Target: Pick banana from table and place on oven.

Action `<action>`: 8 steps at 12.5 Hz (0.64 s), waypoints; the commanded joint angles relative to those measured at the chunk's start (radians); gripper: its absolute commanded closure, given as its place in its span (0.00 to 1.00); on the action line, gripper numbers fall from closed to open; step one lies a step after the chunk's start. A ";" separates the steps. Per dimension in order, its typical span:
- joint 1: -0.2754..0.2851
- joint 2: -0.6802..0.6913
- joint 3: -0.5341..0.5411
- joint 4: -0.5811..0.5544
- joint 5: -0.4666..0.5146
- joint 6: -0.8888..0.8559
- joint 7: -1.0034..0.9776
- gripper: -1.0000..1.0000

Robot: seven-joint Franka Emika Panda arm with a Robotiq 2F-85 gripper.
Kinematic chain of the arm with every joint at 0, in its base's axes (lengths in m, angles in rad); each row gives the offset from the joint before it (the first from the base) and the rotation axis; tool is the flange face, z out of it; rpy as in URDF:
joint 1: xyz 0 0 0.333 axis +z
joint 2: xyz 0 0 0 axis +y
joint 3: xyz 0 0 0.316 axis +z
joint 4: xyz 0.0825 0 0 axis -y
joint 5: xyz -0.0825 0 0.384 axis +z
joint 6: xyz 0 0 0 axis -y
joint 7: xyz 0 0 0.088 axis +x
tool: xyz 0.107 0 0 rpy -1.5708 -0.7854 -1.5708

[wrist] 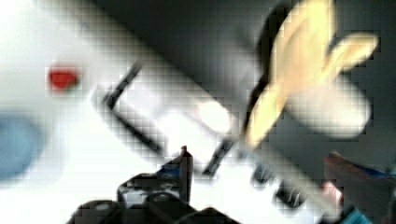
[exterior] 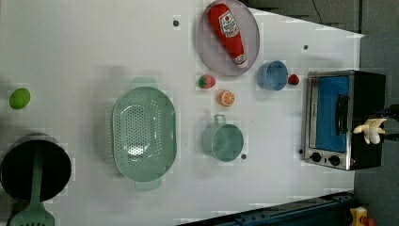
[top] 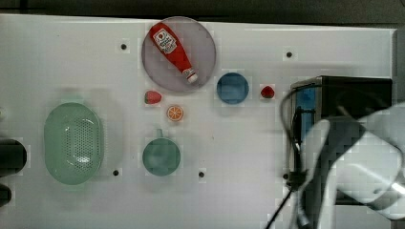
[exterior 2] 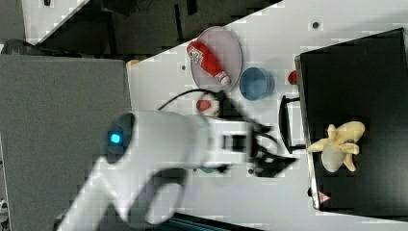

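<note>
Small pale cream-yellow toy banana (exterior 2: 339,144), peel lobes splayed, lies on the black top of the boxy silver-framed toaster oven (exterior 2: 356,72), near the door-side edge. Tool (exterior 2: 269,161) hangs over the white counter (exterior 2: 269,202) just off the oven's front, apart from the banana; in the wrist view its two fingers stand wide apart with nothing between them. Round orange slice (top: 175,113) and teal mug (top: 161,156) sit mid-counter, well apart from the oven.
</note>
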 commanded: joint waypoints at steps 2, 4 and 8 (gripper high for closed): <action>0.137 -0.198 0.247 0.071 0.057 -0.086 0.227 0.00; 0.137 -0.282 0.339 0.063 0.056 -0.178 0.453 0.00; 0.138 -0.392 0.418 0.037 0.056 -0.298 0.654 0.00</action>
